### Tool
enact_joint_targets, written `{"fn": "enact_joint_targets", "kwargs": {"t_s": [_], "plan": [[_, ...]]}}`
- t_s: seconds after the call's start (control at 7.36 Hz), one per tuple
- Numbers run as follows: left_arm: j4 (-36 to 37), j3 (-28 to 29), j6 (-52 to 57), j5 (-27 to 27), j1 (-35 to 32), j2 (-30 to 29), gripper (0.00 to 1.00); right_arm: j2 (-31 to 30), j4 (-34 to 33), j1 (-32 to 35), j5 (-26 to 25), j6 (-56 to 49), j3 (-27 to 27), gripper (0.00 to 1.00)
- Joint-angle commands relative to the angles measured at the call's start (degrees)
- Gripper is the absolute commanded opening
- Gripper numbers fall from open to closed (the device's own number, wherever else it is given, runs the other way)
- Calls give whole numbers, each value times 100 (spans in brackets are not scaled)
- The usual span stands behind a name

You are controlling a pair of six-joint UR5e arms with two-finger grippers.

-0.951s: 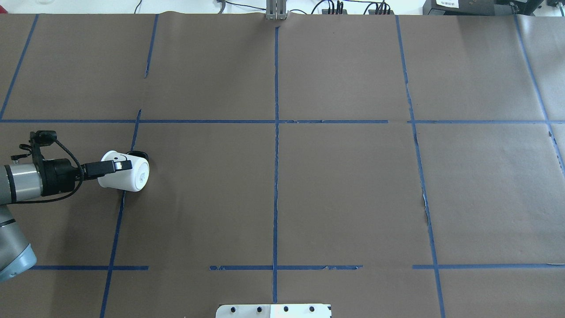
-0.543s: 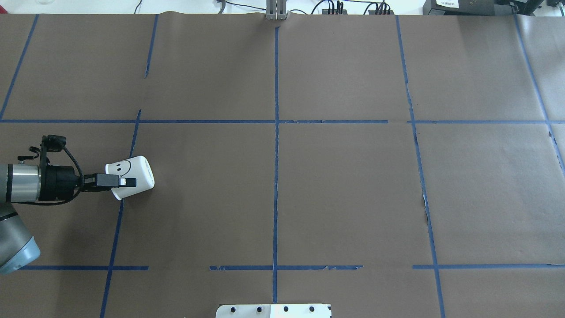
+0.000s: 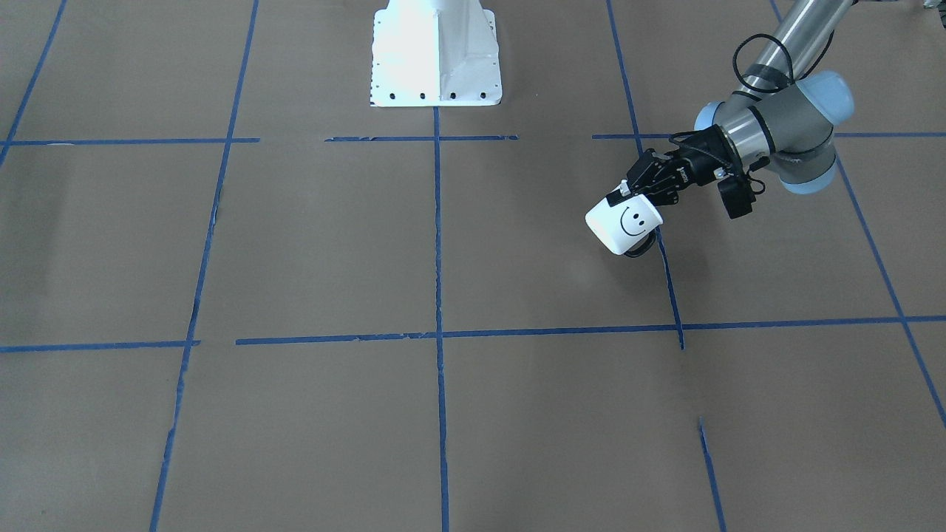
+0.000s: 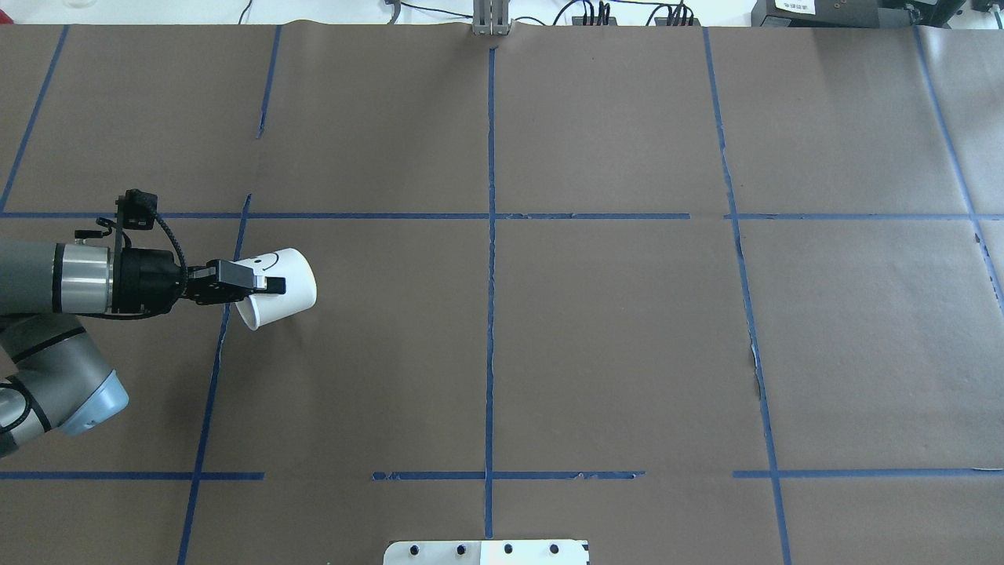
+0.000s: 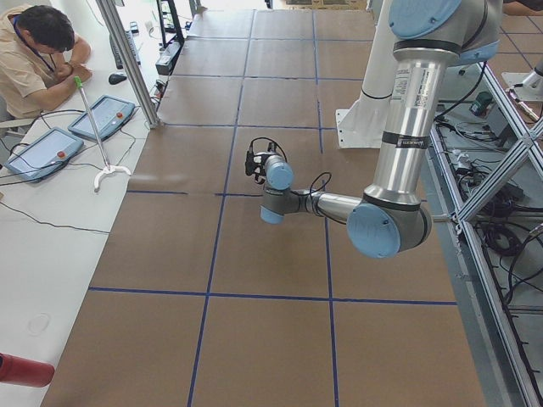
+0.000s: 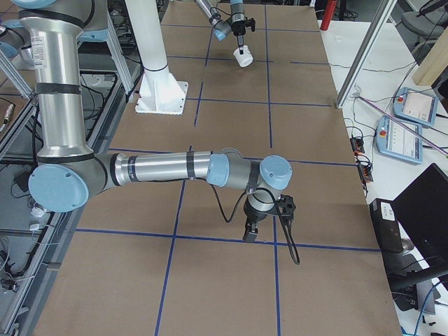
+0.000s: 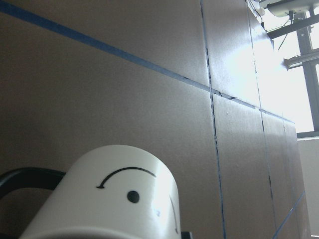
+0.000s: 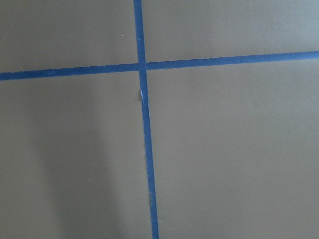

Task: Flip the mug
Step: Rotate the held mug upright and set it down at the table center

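The mug (image 4: 284,292) is white with a black smiley face and a black handle (image 3: 640,249). My left gripper (image 4: 265,286) is shut on its rim and holds it tilted on its side, base pointing away from the wrist, just off the brown table. It also shows in the front view (image 3: 624,222) and fills the bottom of the left wrist view (image 7: 114,199). My right gripper (image 6: 248,235) hangs low over a blue tape crossing at the table's other end. It is open.
Blue tape lines (image 4: 491,235) divide the brown paper table into squares. The white robot base plate (image 3: 436,74) stands at the robot's edge. An operator (image 5: 34,51) sits at a side table with tablets (image 5: 103,116). The right arm (image 6: 161,168) stretches low across the table.
My left gripper has moved to the right with the mug. The wrist has turned, so the mug's base now points right and the smiley faces up.
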Motion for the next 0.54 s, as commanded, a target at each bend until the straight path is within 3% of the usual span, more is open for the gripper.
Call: {"fn": "enact_joint_targets", "kwargs": {"t_s": [0.0,0.14,0.27,0.41], "plan": [[809,-67,-148,-455,-143,-426,0,0,0,0,0,0,0,100],[2078,-529,-148,-938,-274,-567,0,0,0,0,0,0,0,100],[3318,-1195,-131,-1064,-267,-604,0,0,0,0,0,0,0,100],[4714,-1471,-87,-1135,-241,-1004,0,0,0,0,0,0,0,100]]}}
